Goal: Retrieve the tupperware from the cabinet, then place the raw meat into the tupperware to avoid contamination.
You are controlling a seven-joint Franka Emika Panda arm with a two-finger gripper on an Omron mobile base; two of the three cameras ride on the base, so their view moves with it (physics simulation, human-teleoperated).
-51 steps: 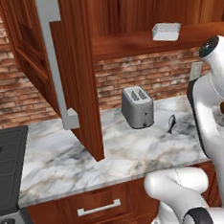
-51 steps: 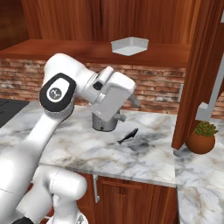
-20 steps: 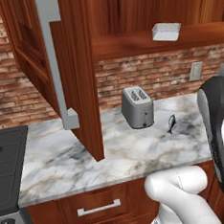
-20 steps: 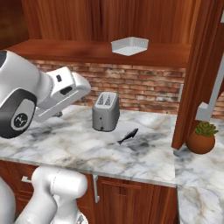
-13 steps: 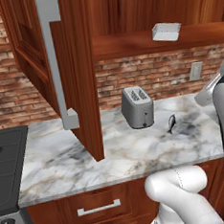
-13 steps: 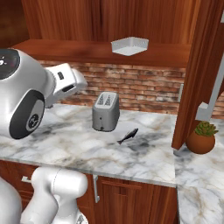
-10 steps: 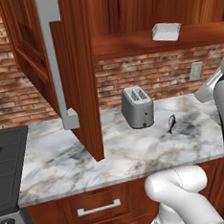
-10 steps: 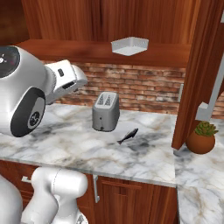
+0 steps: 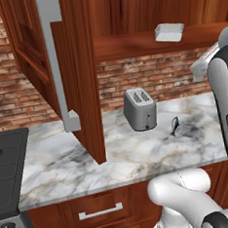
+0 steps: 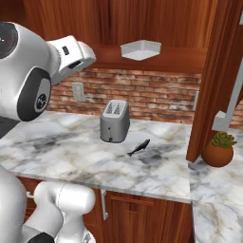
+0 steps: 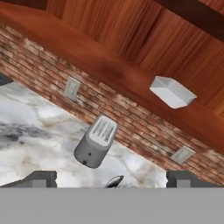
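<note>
tupperware: small shallow white box with a rimmed edge, sitting on the bottom shelf of the open cabinet, above and a little to the side of the toaster; also seen at and.
handling: looks light, stiff and smooth-walled, so probably slippery under narrow pads; it is empty as far as can be seen, so tipping costs little.
where to hold: the rim or one short wall looks the best bite, one finger inside and one outside; pinching across the whole body seems less sure.
cabinet: dark reddish wood, door swung wide with its long silver handle toward the camera; the shelf front is unobstructed.
raw meat: slim dark fish shape lying flat on the marble counter, just beside the toaster, not touching it.
toaster: grey, two slots, upright, under the shelf.
gripper: two dark tips stand far apart with nothing between them; it points toward the shelf and wall, well short of the box.
step: the reach to the shelf is yet to be made.
</note>
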